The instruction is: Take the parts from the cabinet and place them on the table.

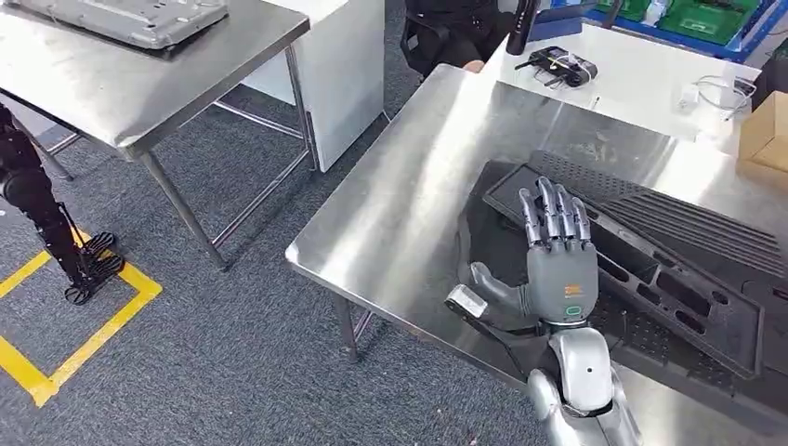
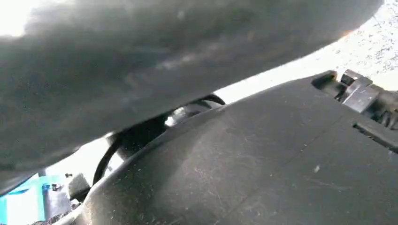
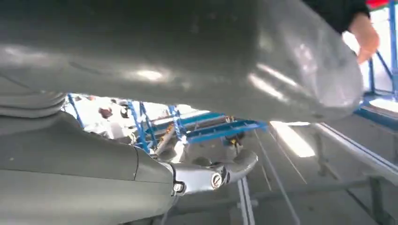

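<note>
The right hand [image 1: 556, 265] hovers with fingers spread and holding nothing over the black plastic parts [image 1: 641, 269] already lying on the steel table [image 1: 418, 204], so I'd guess lowering the arm could nudge them; can't tell the left hand's state.

You have a stainless steel tabletop [image 1: 409, 223] in front, its near corner pointing toward the carpeted floor [image 1: 223, 353]. Directly on it lie black plastic parts [image 1: 650, 269], flat, ribbed and slotted, overlapping one another toward the right side. A cardboard box [image 1: 767, 135] sits at the far right edge. Behind it, a white tabletop [image 1: 632, 79] abuts the steel one; on it rest a black device [image 1: 558, 67] and a white coiled cable [image 1: 720, 93]. To the left, well apart, a second steel tabletop [image 1: 121, 84] carries a grey moulded panel [image 1: 130, 19]. Yellow tape [image 1: 84, 344] marks the floor.
</note>
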You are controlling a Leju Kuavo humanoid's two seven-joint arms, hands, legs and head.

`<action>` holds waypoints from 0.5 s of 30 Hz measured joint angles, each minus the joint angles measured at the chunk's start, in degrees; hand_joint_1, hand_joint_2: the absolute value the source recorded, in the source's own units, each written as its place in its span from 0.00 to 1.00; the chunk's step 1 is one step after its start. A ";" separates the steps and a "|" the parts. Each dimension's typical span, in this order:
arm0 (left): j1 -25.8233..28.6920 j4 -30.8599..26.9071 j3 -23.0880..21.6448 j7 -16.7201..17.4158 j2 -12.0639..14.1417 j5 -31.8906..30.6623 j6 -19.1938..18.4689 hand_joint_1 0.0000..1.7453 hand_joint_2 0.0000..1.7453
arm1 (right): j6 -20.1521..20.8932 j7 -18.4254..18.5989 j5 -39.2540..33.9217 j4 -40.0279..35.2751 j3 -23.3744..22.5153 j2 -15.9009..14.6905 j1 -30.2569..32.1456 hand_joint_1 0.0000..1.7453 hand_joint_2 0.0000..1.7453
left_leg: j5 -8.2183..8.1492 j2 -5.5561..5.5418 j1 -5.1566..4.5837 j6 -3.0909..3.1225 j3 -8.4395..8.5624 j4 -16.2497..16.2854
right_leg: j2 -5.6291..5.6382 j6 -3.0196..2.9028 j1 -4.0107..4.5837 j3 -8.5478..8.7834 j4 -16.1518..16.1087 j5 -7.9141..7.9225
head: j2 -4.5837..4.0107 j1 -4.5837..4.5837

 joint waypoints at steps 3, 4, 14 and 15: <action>0.03 0.00 0.02 0.00 0.00 -0.02 -0.13 0.00 0.00 | -0.20 -0.06 0.33 -0.83 1.18 0.09 0.99 0.00 1.00 | 0.06 -0.14 0.04 -0.06 -0.31 0.04 | -0.04 -0.23 -0.30 -6.47 13.96 -5.43 | 0.00 0.07; 0.03 0.00 0.02 0.00 0.00 -0.02 -0.13 0.00 0.00 | -0.22 -0.11 0.55 -1.12 1.60 0.09 1.38 0.00 1.00 | 0.10 -0.33 0.11 -0.20 -0.34 0.05 | -0.05 0.24 -0.50 -6.87 14.76 -5.38 | 0.00 0.07; 0.07 -0.09 0.11 0.13 0.11 -0.09 -0.22 0.00 0.00 | -0.81 0.18 4.33 -4.13 5.91 0.02 3.09 0.00 1.00 | -0.85 -1.46 0.96 -3.94 -0.54 1.28 | -0.22 -0.21 -1.50 3.24 -3.03 0.82 | 0.00 -0.04; 0.06 -0.09 0.11 0.13 0.11 -0.11 -0.22 0.00 0.00 | -0.92 0.24 4.59 -4.42 6.34 0.02 3.14 0.00 1.00 | -2.64 -0.68 0.90 -3.89 -1.69 3.92 | -0.37 -0.65 -1.34 3.31 -3.02 0.77 | 0.00 -0.09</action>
